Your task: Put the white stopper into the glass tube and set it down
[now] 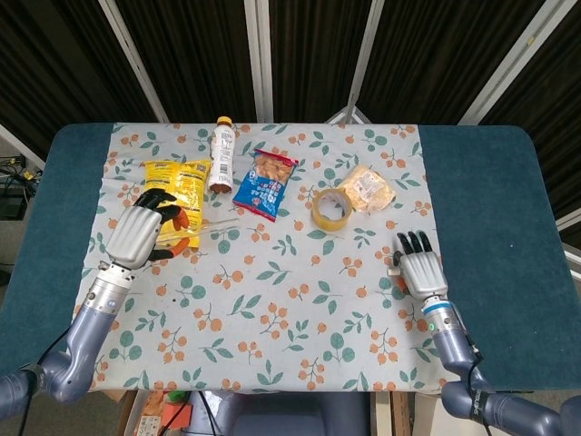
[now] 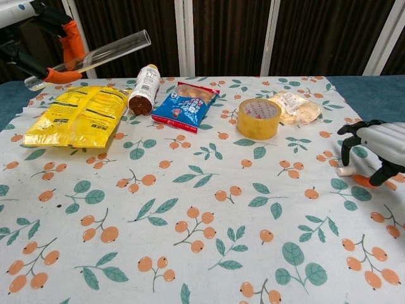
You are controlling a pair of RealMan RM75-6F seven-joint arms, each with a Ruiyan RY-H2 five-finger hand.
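My left hand grips the clear glass tube and holds it in the air over the table's left side, tilted, with its open end up to the right. In the head view the tube sticks out to the right of that hand. The small white stopper lies on the floral cloth at the right. My right hand hovers low over the stopper, its fingers arched down around it. One fingertip is just above the stopper, and no grip shows.
Along the back of the cloth lie a yellow snack bag, a toppled bottle, a blue snack packet, a tape roll and a clear bag of snacks. Bare blue table flanks the cloth.
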